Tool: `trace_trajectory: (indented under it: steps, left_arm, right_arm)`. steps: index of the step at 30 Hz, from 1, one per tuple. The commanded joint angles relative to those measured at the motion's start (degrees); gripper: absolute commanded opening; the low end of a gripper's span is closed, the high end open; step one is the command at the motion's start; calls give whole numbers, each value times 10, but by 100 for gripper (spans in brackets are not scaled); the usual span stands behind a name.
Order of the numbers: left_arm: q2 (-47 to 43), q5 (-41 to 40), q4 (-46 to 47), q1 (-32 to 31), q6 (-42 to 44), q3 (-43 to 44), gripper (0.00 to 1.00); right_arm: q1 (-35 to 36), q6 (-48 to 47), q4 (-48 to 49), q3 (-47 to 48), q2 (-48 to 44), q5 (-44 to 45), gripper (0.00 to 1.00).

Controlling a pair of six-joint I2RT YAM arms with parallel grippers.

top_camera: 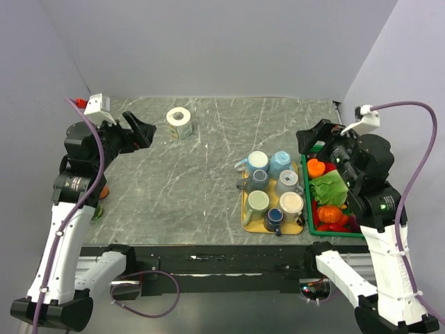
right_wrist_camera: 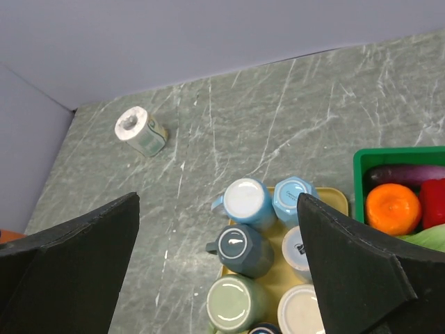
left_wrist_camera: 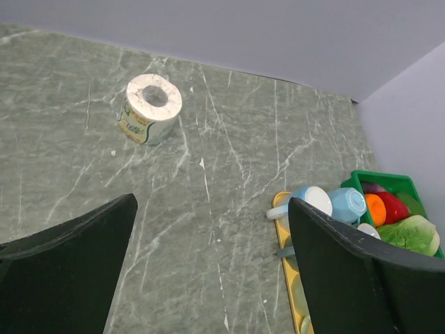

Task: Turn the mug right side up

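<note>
Nothing of the job looks done yet. On the grey worktop (top_camera: 208, 153) both arms are raised and held back from the mugs. The left gripper (top_camera: 141, 129) is spread wide and carries nothing, well apart from the tray at the far left. The right gripper (top_camera: 311, 142) is also spread and bare, above the back of the green bin and near the tray. All of the task is left: reaching in, taking a mug and flipping it.

The yellow tray (top_camera: 244, 212) lies right of centre and holds seven mugs packed close together, touching or nearly so. From the right wrist view, the dark grey-blue mug (right_wrist_camera: 240, 249) and the pale blue mug (right_wrist_camera: 295, 200) show flat ringed bottoms, so I judge them upside down. The green mug (right_wrist_camera: 233, 304) looks the same. The white-topped mug (right_wrist_camera: 245, 198) and the cream mug (right_wrist_camera: 302, 313) I cannot tell. Which one is meant is not clear, and the tight packing may make a clean grip awkward.

The green bin (right_wrist_camera: 389, 154) sits just beside the tray on its right. It is filled with toy produce: orange, red and purple pieces and a leafy green one.

An upside-down mug stands alone at the back left.
</note>
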Motion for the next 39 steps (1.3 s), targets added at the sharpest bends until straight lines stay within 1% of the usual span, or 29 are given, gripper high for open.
trace_trajectory:
  steps: [1,3,5,8,10,12,14,15,17,20,21,23,24,25,27,28,30,31,34,35,36,39]
  left_arm:
    - [-2,13,13,2,-13,-12,96]
    - [9,28,15,2,-31,-28,96]
    - [28,76,14,2,-17,-38,96]
    - [68,110,-12,2,-4,-27,96]
    - [74,107,1,2,-9,-42,96]
    - [56,101,41,1,-11,-72,96]
    - [37,81,72,2,-15,-94,96]
    - [15,72,103,2,-16,-116,96]
    - [-7,56,126,2,-15,-135,96]
    - [-23,48,120,0,-10,-142,96]
    - [-25,52,117,0,-12,-144,96]
    - [-26,81,111,0,3,-145,96]
    - [-27,114,110,0,7,-147,96]
    - [-29,129,117,0,12,-149,96]
    - [-34,157,129,0,13,-161,96]
    - [-34,187,133,0,17,-164,96]
    - [-33,232,142,-2,25,-173,96]
    - [-32,281,146,-4,32,-175,96]
    - [-29,338,164,-10,19,-185,96]
    - [-29,341,172,-11,16,-190,96]
    - [-31,342,174,-13,14,-197,96]
    - [-35,334,173,-14,7,-207,96]
  right_arm:
    - [-3,4,42,-41,-3,-59,100]
    - [-4,-10,68,-61,0,-84,100]
    - [-4,11,90,-84,4,-93,100]
    - [-4,42,84,-96,16,-80,100]
    - [-3,48,76,-100,25,-85,100]
    - [1,49,61,-104,33,-100,100]
    - [21,54,23,-105,43,-74,99]
    - [33,53,10,-104,47,-58,96]
    - [64,60,-46,-94,64,-39,95]
    - [101,75,-102,-80,92,-15,93]
    - [129,83,-133,-78,97,15,93]
    - [162,117,-155,-87,102,56,93]
    - [193,133,-170,-93,99,81,93]
    - [203,156,-176,-115,96,113,93]
    - [222,178,-182,-138,83,129,92]
    - [236,194,-191,-160,78,135,92]
    - [254,207,-199,-192,62,137,90]
    - [271,220,-204,-202,58,136,89]
    - [308,251,-209,-243,30,124,85]
    - [315,255,-207,-255,26,105,80]
    - [322,271,-207,-276,22,98,78]
    - [349,293,-210,-307,13,83,75]
